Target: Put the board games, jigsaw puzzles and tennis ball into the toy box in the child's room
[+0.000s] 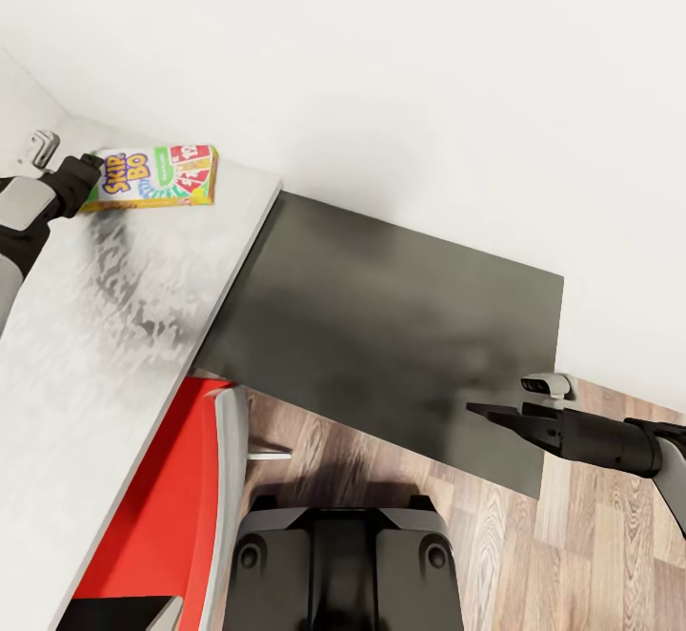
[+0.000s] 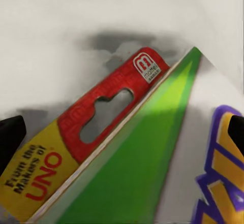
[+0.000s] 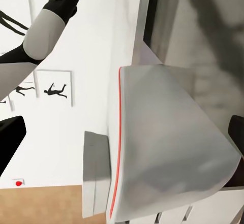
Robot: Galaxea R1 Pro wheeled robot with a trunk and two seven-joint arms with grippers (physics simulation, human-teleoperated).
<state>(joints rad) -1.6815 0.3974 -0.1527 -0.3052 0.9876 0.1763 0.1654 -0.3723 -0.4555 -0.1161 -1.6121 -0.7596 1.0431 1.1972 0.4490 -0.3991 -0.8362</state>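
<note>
The left end effector [image 1: 90,178] grips the Skip-Bo board game [image 1: 157,176] above the light surface [image 1: 95,345]. The right end effector [image 1: 495,414] hangs open. Putting the game in the toy box seems left.

white wall [image 1: 429,59], wood plank floor [image 1: 572,555], red chair [image 1: 157,498]

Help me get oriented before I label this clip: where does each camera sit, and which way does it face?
Head view: high, looking down on the desk, Skip-Bo box, red chair; both arms and base show.
Left wrist view: on the left gripper, tight on the box; dark fingertips at the edges.
Right wrist view: near the right gripper, facing the chair; left arm visible.
Shared: box, chair.
</note>
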